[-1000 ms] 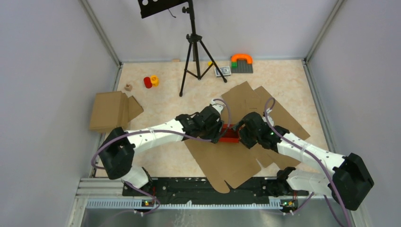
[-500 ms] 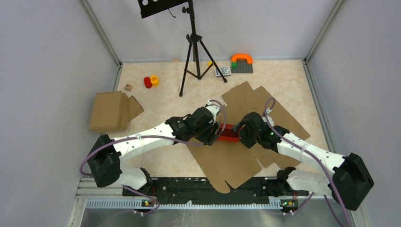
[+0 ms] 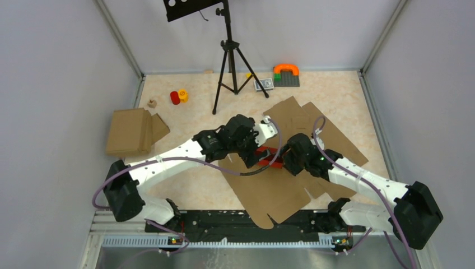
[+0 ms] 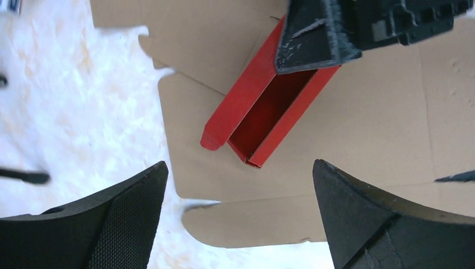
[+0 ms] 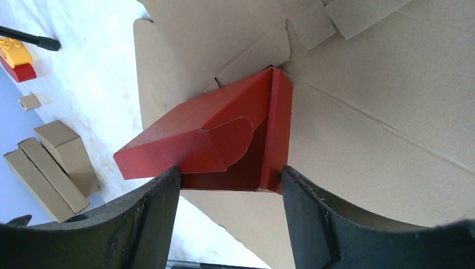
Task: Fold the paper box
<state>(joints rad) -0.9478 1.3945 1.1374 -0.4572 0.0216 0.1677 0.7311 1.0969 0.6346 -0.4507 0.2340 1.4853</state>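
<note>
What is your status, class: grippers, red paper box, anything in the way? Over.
Status: left gripper open, clear of paper box; right gripper clamps one end. Beneath: brown cardboard sheet; nothing else close. Over.

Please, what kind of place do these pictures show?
Probably a robot test cell in a laboratory: two white robot arms bolted to a black rail, plain grey walls closing in the beige table, and a black tripod stand at the back.

The bright red paper box (image 4: 263, 112), half-folded into a long, narrow open-topped tray with a rounded tuck flap loose at one end, lies on brown cardboard sheets (image 4: 369, 140), pinched between the right gripper's (image 5: 229, 168) fingers (image 5: 151, 218).
</note>
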